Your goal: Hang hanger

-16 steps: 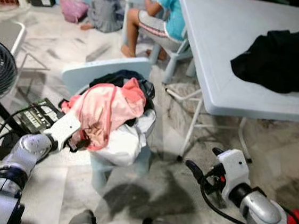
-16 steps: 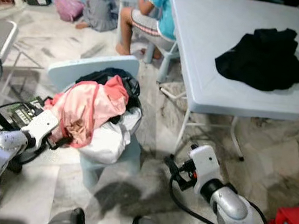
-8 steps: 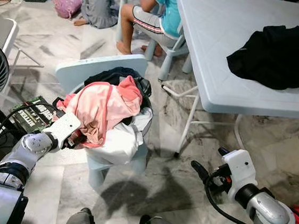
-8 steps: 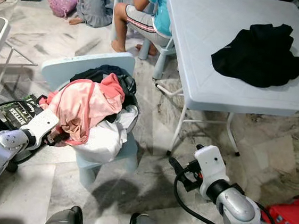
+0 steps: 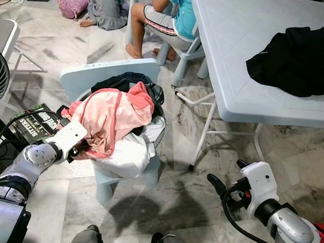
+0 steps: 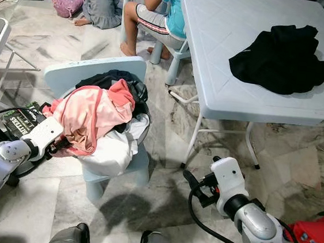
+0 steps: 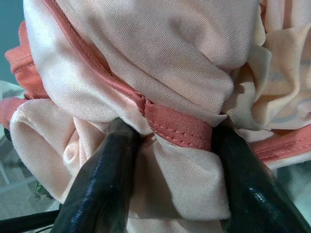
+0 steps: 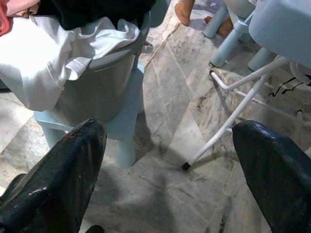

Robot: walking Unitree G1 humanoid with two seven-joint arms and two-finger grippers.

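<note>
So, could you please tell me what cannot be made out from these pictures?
- Head views: the left hand has its fingertips buried in the pink garment.
- Left wrist view: the garment's type; bunched folds hide its shape.
- Head views: what the black cloth on the table is; it lies crumpled.
- Head views: the basket, mostly covered by clothes.

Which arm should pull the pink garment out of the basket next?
Left. The left gripper already has its parted fingers around the pink garment at its coral hem, while the right gripper hangs open above the floor, away from the basket.
</note>
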